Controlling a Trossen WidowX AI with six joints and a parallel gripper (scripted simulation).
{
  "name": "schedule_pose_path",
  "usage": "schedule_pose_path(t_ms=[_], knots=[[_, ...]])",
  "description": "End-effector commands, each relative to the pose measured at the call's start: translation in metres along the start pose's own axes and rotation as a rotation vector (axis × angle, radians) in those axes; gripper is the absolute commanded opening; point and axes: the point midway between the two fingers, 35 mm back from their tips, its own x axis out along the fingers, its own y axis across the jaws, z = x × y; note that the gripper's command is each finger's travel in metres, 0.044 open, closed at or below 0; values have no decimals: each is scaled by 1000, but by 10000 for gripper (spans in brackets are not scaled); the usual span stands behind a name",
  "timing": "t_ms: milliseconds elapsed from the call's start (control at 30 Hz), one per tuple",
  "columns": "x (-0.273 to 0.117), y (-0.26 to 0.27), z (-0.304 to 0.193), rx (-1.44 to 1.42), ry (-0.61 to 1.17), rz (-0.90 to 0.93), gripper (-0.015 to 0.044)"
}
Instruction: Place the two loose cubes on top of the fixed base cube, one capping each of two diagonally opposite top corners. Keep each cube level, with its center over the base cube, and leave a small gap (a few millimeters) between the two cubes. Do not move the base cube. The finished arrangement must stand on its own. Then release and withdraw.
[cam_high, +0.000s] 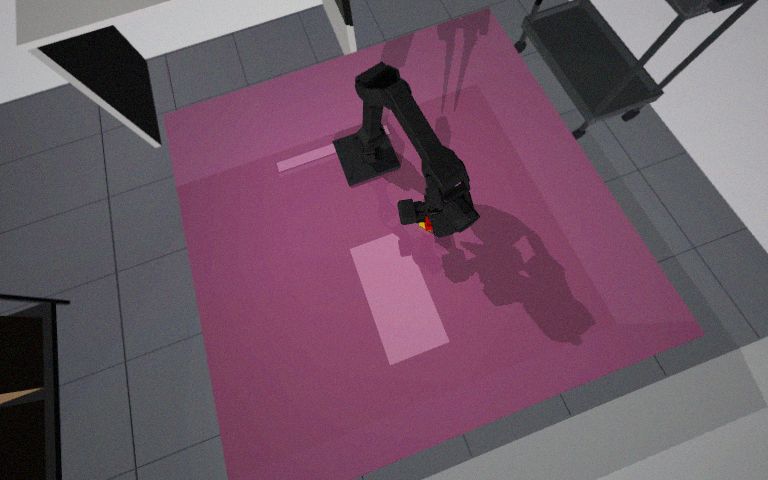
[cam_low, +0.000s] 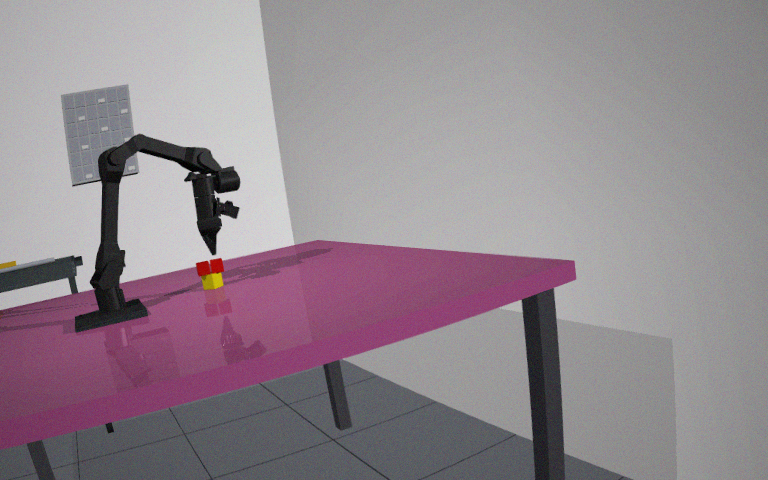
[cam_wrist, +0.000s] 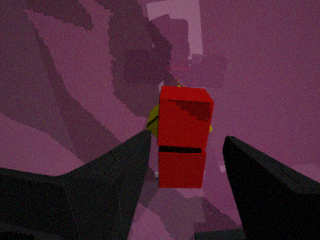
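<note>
The yellow base cube (cam_high: 421, 225) (cam_low: 212, 281) (cam_wrist: 153, 121) stands on the pink table, mostly hidden in the wrist view by the cubes above. One red cube (cam_low: 216, 265) (cam_wrist: 184, 125) rests on its side farther from the arm's base. The other red cube (cam_low: 202, 268) (cam_wrist: 181, 169) rests on the side nearer the arm's base. Both look level, with a narrow dark gap between them; its exact width is too small to tell. My gripper (cam_low: 213, 253) (cam_wrist: 187, 140) is open and empty, pointing down just above the red cubes. Its fingertips are hidden in the top view.
The pink table (cam_high: 294, 339) (cam_low: 424, 294) carries the arm's base plate (cam_high: 368, 161) (cam_low: 111, 316), to the left of the stack in the exterior view. A grey cart (cam_high: 594, 62) stands on the floor beyond the table's edge. Shadows and pale reflections lie around the stack.
</note>
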Motion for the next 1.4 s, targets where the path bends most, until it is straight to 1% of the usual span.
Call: schedule_pose_path(t_ms=[0,867,1200,1367], knots=[[-8,1,2,-1,-13,6,205],[-37,0,1,-1,-13,6,205],[-37,0,1,-1,-13,6,205],[-38,0,1,1,-6,3,336]])
